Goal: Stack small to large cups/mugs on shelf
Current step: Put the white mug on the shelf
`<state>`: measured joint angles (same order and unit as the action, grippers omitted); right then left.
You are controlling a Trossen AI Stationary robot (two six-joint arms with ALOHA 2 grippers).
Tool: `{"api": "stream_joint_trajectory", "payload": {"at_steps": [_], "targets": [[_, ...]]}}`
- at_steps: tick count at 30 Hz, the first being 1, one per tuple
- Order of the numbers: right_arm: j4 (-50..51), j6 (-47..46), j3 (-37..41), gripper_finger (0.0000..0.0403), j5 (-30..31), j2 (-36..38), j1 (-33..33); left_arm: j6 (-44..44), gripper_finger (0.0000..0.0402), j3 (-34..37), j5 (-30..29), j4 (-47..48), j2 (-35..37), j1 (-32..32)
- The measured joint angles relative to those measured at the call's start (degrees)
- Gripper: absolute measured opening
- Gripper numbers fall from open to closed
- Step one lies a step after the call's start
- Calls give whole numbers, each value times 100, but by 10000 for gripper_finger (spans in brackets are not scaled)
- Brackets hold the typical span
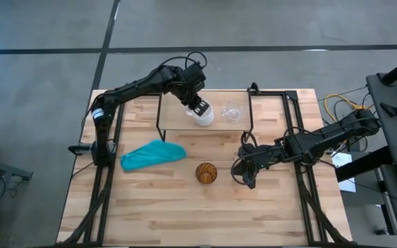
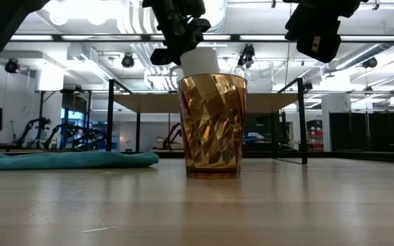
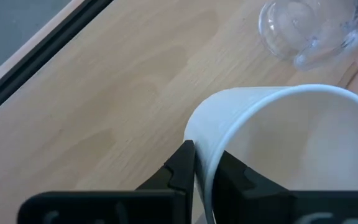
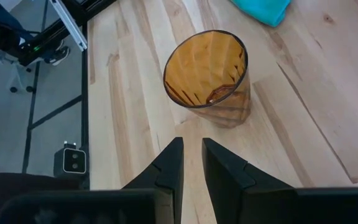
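1. White ceramic mug, smooth-walled, is gripped at its rim by the left gripper: one finger sits inside the wall and one outside, clenched on it. The mug is over the low shelf of light wooden board on thin black legs; whether its base rests on the board or hangs just above it cannot be told.
2. Small clear glass cup stands upright on the same board, just beside the mug, apart from it.
3. Amber-brown translucent faceted cup stands upright on the larger wooden tabletop in front of the shelf, untouched.
4. Right gripper hovers above the tabletop near the amber cup and aimed at it, fingers drawn nearly together and grasping nothing.
5. Teal cloth lies crumpled on the tabletop, well apart from the amber cup.
6. Judgement: the step in hand is placing the mug on the shelf next to the glass cup. Next, the left jaws must release and lift straight off the rim without tipping the mug; the right jaws must spread to take the amber cup's wall
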<state>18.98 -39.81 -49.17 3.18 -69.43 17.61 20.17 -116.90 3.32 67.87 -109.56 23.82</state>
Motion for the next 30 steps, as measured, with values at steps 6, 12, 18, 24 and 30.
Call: {"api": "stream_joint_trajectory", "payload": {"at_steps": [6,12,18,24,30], "targets": [[0,2,0,54,-4,0,-1,-158,19,118,72,-285,5,10],[0,0,0,54,-4,0,0,-99,20,332,126,-271,7,19],[0,0,0,54,-6,0,1,-99,20,338,137,-290,9,21],[0,1,0,54,-6,0,0,-103,20,338,278,-294,9,23],[0,0,0,54,-2,0,-1,-106,20,326,489,-365,9,23]]}}
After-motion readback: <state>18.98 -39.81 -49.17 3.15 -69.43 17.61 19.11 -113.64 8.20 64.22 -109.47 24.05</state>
